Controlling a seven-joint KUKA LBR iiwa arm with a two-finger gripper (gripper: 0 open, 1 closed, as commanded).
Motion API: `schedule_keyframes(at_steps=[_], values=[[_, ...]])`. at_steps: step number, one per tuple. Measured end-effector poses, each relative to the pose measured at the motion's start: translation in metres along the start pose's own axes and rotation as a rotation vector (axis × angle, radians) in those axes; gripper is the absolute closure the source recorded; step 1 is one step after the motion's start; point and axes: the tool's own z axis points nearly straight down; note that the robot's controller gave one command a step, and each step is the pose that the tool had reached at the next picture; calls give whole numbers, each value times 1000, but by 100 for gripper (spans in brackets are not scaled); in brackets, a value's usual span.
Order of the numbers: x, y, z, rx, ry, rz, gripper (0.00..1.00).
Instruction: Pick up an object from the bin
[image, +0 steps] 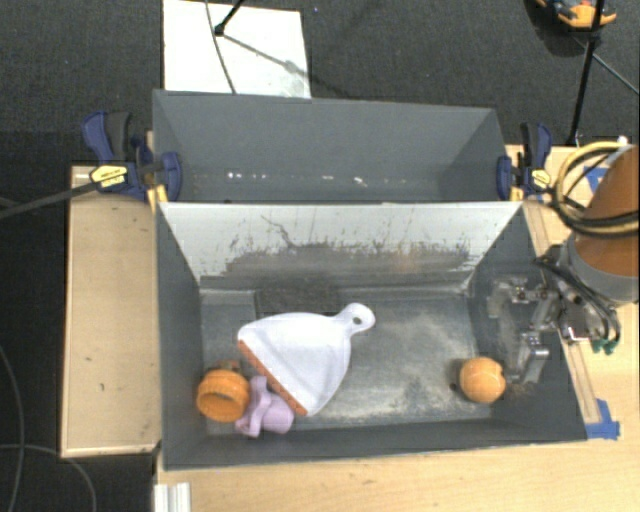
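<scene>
- Grey metal bin (190, 300), steep sloped walls, flat scuffed floor. Few things inside, loosely spread, no heap.
- Arm (605, 255) comes in over the bin's right rim, with an orange cover and looped cables at the wrist.
- Gripper (527, 362) is down inside the bin at the right end of the floor, close against the foot of the right wall, pointing downward.
- Gripper state: cannot tell whether it is wide or narrow, as the metal parts overlap from this angle. Nothing is seen held in it.
- Orange ball (482, 380): small, round, plain. It lies on the floor in the front right part of the bin, just beside the gripper on the side away from the wall. Cannot tell if the two touch. It is the thing nearest the gripper.
- White scoop (300, 360): broad, fan-shaped body with a short looped handle pointing toward the bin's middle, and an orange trim along its lower left edge. It lies left of centre, well apart from the gripper.
- Orange round thing (222, 394): sits in the front left corner, just beside the scoop's wide end. It is larger than the ball, with a dark top.
- Lilac thing (264, 414): small and lumpy, at the front wall, between the orange round thing and the scoop, partly tucked under the scoop's edge.
- Bare floor lies between the scoop and the orange ball.
</scene>
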Motion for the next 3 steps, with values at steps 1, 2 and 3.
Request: schedule_keyframes(at_steps=[1, 2, 3], values=[[-1, 0, -4, 2, -8, -4, 0], [4, -11, 54, 3, -14, 28, 0], [3, -25, 89, 1, -4, 57, 0]])
